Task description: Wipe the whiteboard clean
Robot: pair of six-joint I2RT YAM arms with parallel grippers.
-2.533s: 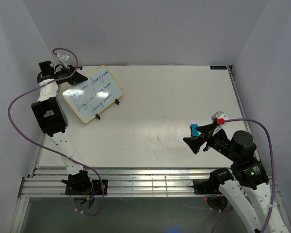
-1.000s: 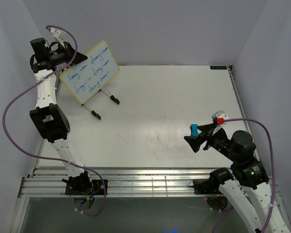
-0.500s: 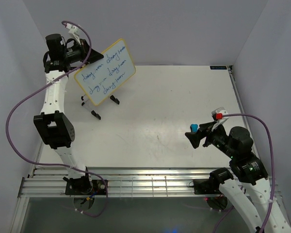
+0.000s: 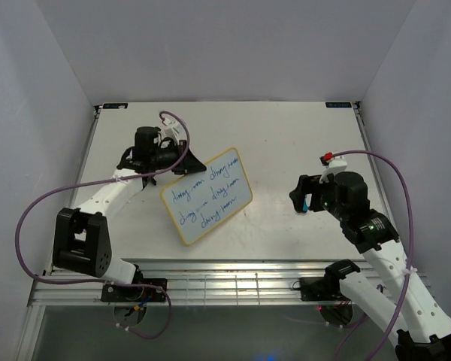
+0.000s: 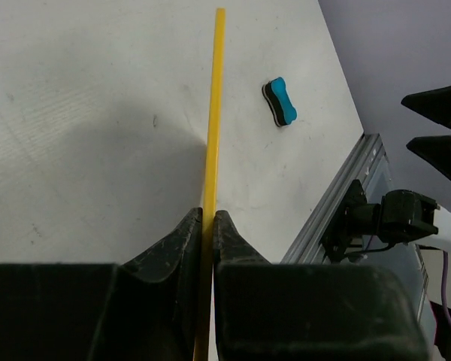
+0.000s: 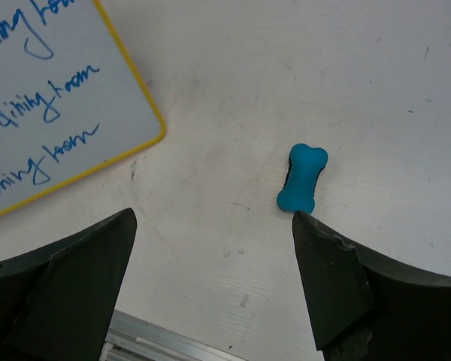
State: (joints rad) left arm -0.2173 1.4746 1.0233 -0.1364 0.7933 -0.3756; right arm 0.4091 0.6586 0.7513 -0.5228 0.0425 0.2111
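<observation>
The whiteboard (image 4: 207,196) has a yellow frame and three lines of blue handwriting. It is held tilted over the middle of the table. My left gripper (image 4: 186,164) is shut on its upper edge. In the left wrist view the frame (image 5: 211,128) runs edge-on between the fingers of that gripper (image 5: 207,218). The blue bone-shaped eraser (image 6: 303,178) lies on the table, right of the board's corner (image 6: 52,98). It also shows in the left wrist view (image 5: 279,101). My right gripper (image 6: 212,226) is open and empty, pointing mostly sideways well above the eraser (image 4: 307,202).
An aluminium rail (image 4: 233,282) runs along the table's front edge, also seen in the right wrist view (image 6: 165,342). Grey walls close in the back and both sides. Purple cables loop off both arms.
My left arm has swung the whiteboard from the back left to the table's middle. My right arm has moved forward and turned its open gripper.
</observation>
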